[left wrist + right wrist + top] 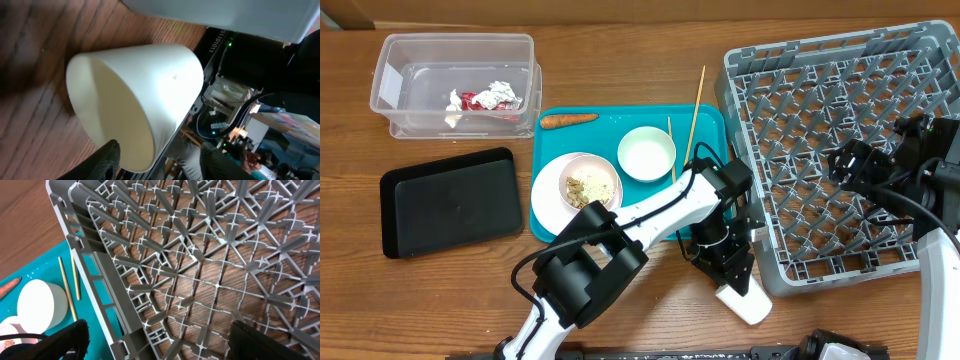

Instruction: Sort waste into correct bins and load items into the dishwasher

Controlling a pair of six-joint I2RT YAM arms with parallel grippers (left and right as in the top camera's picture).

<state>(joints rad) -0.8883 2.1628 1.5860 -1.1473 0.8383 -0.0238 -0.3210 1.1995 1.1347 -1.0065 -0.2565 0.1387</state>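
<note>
The overhead view half hides the round white cup (150,85). The left wrist view shows it lying sideways between the left gripper (160,162) fingers; grip unclear. The right gripper (159,341) is wide apart.

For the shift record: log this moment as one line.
step: pickup | left gripper: straddling white cup lying on its side on table, grip unclear | right gripper: open, empty, over grey dish rack

Cup (747,303) on table (440,300) before rack (840,268) (near-left corner).
</note>
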